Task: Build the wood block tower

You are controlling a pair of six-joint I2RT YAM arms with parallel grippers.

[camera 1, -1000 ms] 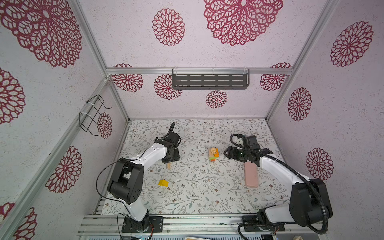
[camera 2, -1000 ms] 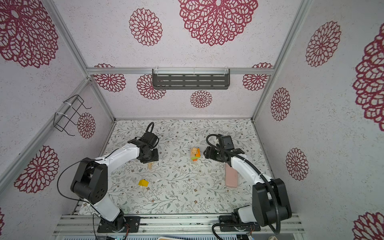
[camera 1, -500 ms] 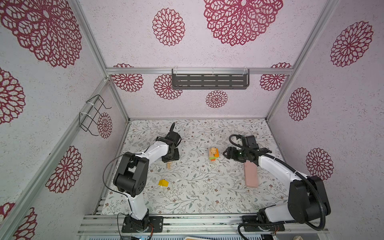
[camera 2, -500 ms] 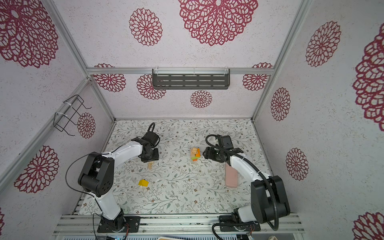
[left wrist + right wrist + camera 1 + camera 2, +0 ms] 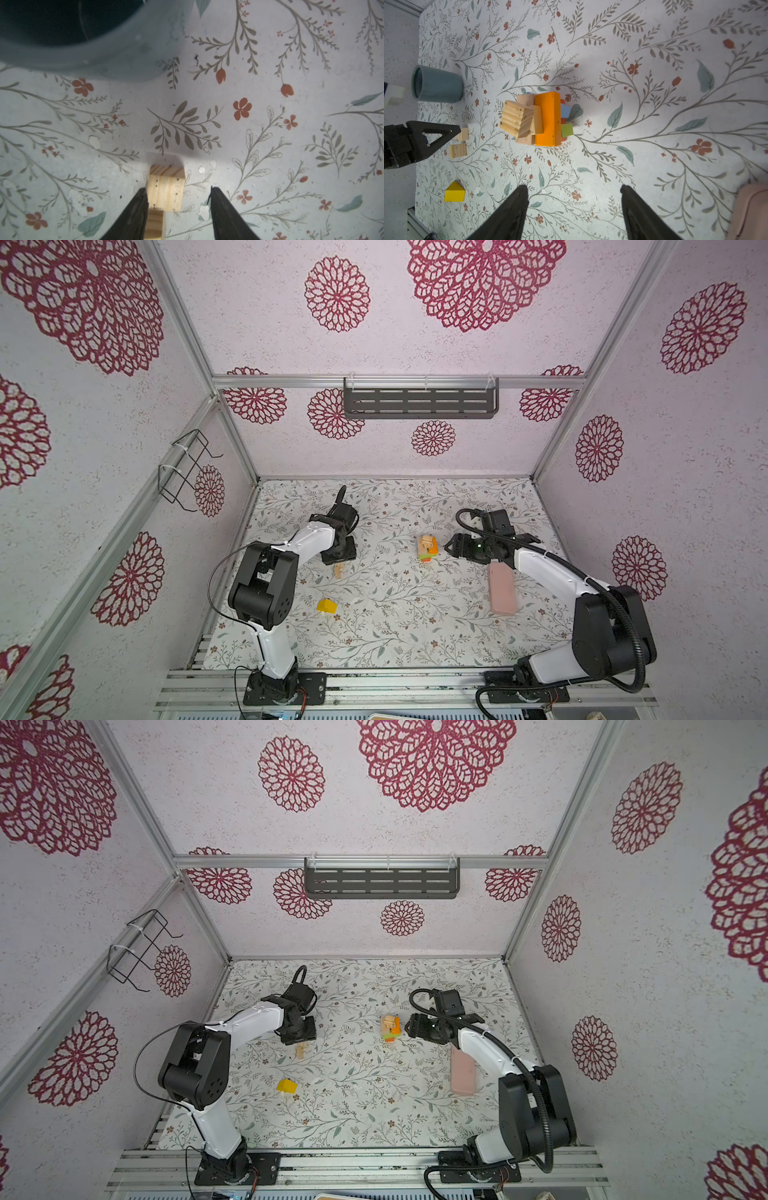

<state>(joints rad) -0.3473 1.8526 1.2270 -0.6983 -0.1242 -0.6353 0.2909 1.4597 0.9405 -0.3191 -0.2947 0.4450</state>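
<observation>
the left gripper (image 5: 177,188) is partly open, astride a plain wood block (image 5: 166,193) at the bottom middle of the left wrist view. one finger (image 5: 137,209) touches the block's side. the other stands clear, with bare table (image 5: 259,145) showing in the gap, so nothing is clamped. the block is pale, with grain lines on its end and small dark specks on its face. a second plain piece (image 5: 154,225) sits just below it in the frame, half behind the touching finger; whether the two meet is hard to tell. a grey-blue mug (image 5: 124,52) fills the upper left of that view.

the right gripper (image 5: 574,187) is wide open with nothing between its jaws, at the bottom of the right wrist view. the tower (image 5: 537,118) stands above it, left of centre, apart from the fingers. it is a small untidy stack. a long orange brick (image 5: 548,118) lies on top beside plain wood pieces, and a grooved pale block (image 5: 516,118) lies askew over them. a light blue block (image 5: 565,109), a green block (image 5: 566,129) and a sliver of red show underneath. in both top views the tower is near the middle of the table, between the two grippers and closer to the right one. a yellow wedge (image 5: 326,606) lies alone at the lower left of the table. a pink slab (image 5: 502,593) lies at the right, beside the right arm.
</observation>
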